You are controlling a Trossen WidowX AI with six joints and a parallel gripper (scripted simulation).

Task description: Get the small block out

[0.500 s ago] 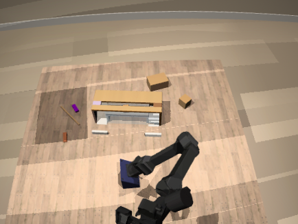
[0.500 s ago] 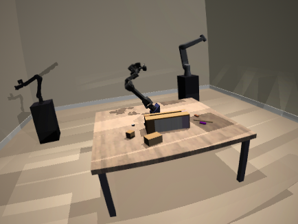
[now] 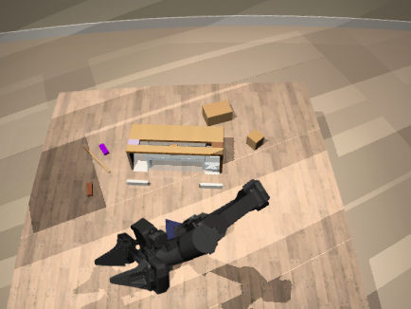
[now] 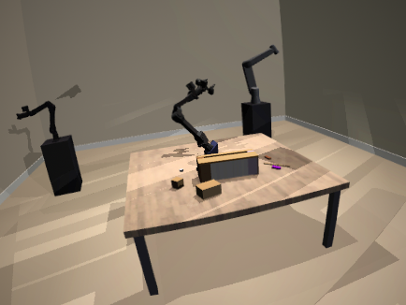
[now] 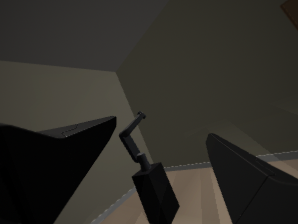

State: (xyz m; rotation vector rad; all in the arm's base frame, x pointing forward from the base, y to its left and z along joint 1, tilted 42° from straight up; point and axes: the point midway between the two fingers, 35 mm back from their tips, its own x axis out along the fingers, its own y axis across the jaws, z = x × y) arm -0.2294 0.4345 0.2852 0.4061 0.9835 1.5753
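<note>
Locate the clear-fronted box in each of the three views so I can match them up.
Top: the clear-fronted box sits mid-table, slightly left of centre, beyond the arm.
Exterior: the box stands mid-table, in front of the arm's base.
Wrist: not in it; the camera looks past the open fingers at a wall.
Shared landmark: the larger tan block, near the box in the top and exterior views.
</note>
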